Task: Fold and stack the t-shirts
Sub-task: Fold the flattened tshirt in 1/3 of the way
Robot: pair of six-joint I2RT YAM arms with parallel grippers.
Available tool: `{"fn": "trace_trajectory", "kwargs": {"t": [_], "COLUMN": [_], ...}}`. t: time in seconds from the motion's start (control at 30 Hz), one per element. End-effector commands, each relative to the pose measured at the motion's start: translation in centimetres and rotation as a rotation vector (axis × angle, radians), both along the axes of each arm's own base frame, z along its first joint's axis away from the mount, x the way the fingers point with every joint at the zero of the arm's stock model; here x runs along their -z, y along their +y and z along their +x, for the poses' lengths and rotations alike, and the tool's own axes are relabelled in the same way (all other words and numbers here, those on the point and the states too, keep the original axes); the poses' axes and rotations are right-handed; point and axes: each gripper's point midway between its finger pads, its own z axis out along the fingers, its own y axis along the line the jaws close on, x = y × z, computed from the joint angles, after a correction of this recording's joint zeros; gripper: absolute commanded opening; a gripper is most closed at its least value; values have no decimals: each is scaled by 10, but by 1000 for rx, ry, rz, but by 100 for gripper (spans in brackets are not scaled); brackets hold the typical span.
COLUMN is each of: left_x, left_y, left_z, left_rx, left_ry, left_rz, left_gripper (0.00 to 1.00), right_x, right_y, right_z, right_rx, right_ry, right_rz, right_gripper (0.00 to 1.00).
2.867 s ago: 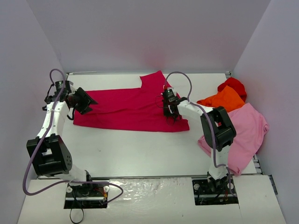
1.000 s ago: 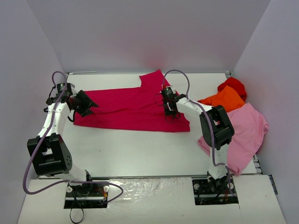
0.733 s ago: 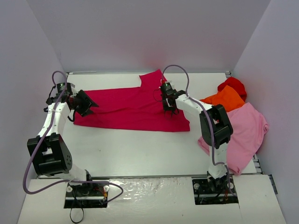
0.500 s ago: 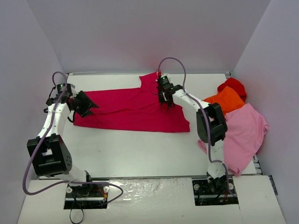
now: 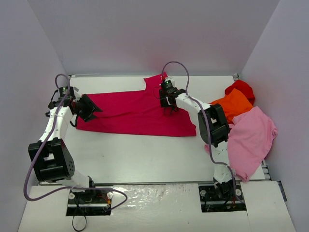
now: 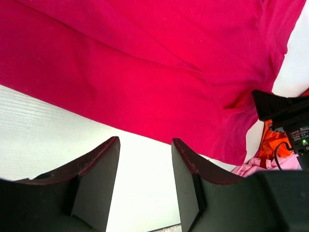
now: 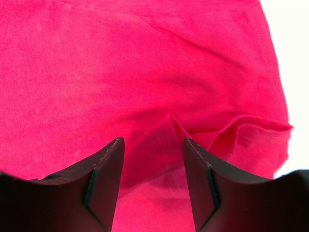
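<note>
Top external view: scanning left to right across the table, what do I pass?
left claw → crimson-magenta t-shirt → right claw → orange t-shirt → light pink t-shirt. The red t-shirt overlaps the orange one sideways, so I leave it out.

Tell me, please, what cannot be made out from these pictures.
- Red t-shirt: top view, mostly buried under the orange t-shirt; its shape is unreadable.
- Light pink t-shirt: top view, partly covered by the right arm.
- Crimson t-shirt: right wrist view, cut off by the frame's left, top and bottom edges.
- Right tool: top view, too small to read; right wrist view, contact with the cloth ridge unclear.
</note>
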Motion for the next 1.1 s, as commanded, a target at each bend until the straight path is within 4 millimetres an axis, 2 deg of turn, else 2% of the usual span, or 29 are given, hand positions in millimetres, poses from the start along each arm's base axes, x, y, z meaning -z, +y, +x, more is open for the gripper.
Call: {"fn": "trace_trajectory", "kwargs": {"t": [0.0, 0.07, 0.27, 0.47, 0.73, 0.9, 1.07], "left_x": [-24, -23, -22, -22, -20, -19, -19], "left_y": [-1, -2, -4, -4, -3, -3, -2], "left_z": [8, 9, 9, 9, 9, 9, 9], "left_rx": [22, 22, 26, 27, 27, 30, 34], "left_ry": [-94, -94, -96, -96, -93, -92, -90], "left_rz": [10, 0, -9, -6, 2, 4, 10], "left_gripper": [44, 44, 43, 43, 43, 43, 43], "right_x": [-73, -73, -52, -37, -32, -22, -7], "right_y": [-19, -29, -44, -37, -23, -15, -9], "right_z": [5, 2, -9, -10, -5, -3, -4], "right_rx": [60, 73, 94, 74, 34, 11, -2], "right_ry": [-147, -137, -84, -43, -26, -3, 20], "right_rz": [39, 37, 26, 50, 95, 115, 140], "right_gripper": [50, 50, 50, 50, 49, 48, 41]}}
